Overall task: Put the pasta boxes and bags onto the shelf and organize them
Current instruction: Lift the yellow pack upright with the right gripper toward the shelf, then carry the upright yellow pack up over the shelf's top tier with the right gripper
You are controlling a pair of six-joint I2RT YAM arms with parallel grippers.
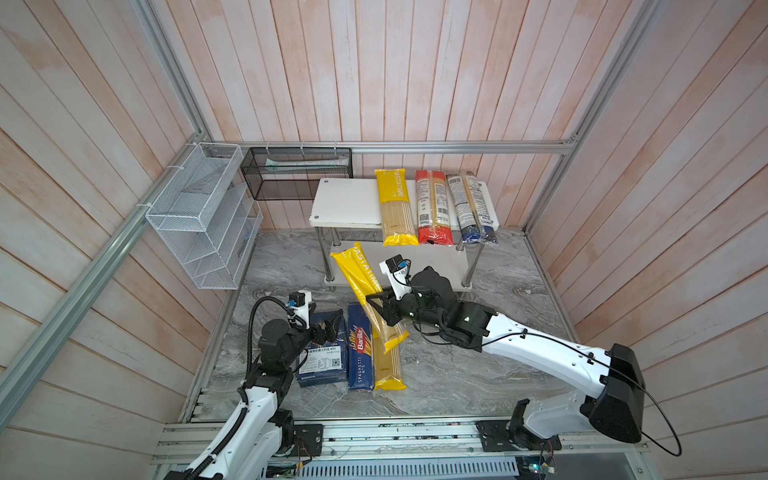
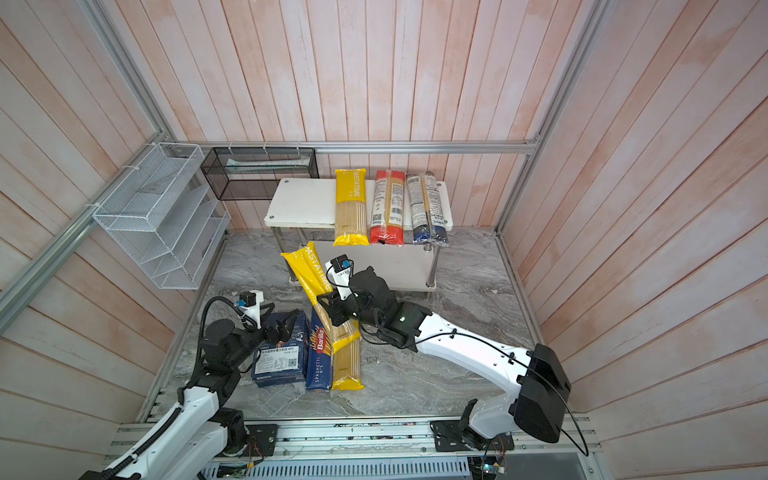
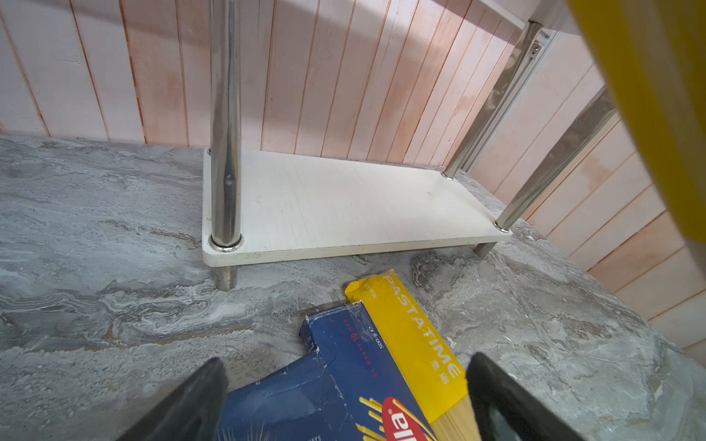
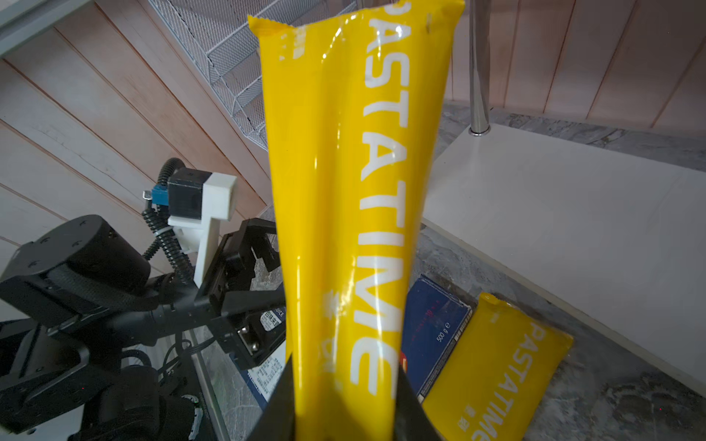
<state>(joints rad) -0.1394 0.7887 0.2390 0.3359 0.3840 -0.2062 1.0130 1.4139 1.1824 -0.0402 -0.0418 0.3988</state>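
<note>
PASTATIME bag (image 1: 357,274) is pinched mid-length in the right tool (image 1: 376,305), long axis slanted, upper end pointed at the shelf (image 1: 345,203) just beyond.

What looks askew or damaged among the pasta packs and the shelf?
On the shelf's top board, the yellow bag, red-ended bag and blue-ended bag stick out past the front edge. The narrow Barilla box has a frayed, dented end.

The shelf (image 1: 345,203) top is bare at frame left, three bags (image 1: 434,208) crowd its right; a slanted yellow bag (image 1: 361,282) crosses the left of the lower board (image 1: 444,257).
</note>
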